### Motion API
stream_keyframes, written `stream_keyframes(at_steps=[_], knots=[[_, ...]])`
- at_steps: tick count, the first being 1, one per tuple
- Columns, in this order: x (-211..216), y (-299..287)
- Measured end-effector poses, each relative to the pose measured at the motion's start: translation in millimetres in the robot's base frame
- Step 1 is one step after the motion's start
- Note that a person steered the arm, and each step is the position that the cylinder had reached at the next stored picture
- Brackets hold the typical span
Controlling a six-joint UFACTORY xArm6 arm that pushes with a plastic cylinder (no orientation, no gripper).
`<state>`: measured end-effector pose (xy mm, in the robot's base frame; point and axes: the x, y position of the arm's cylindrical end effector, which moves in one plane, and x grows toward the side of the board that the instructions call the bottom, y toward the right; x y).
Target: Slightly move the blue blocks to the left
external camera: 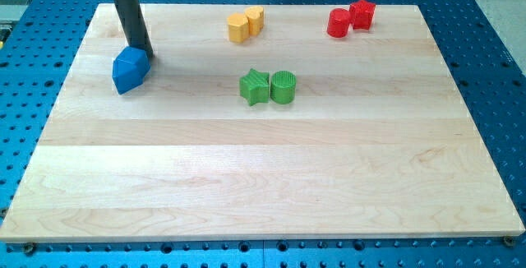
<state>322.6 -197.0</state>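
So the pale wooden board point(271, 177) is sitting on the blue pegboard table point(493, 21), the blue blocks point(130, 71) are huddling at its upper left, and my tip point(146, 53), gripping nothing, is touching their upper right edge.

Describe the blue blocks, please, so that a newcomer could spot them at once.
On the wooden board, look near the view's top left corner. The two blue blocks sit there together, against my tip on their upper right. They are the only blue pieces; the yellow, red and green ones sit in pairs.
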Motion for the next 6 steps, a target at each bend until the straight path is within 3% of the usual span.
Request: stream_keyframes(at_steps=[2, 3, 5, 6], knots=[[-3, -1], [11, 71], [51, -1], [45, 5]])
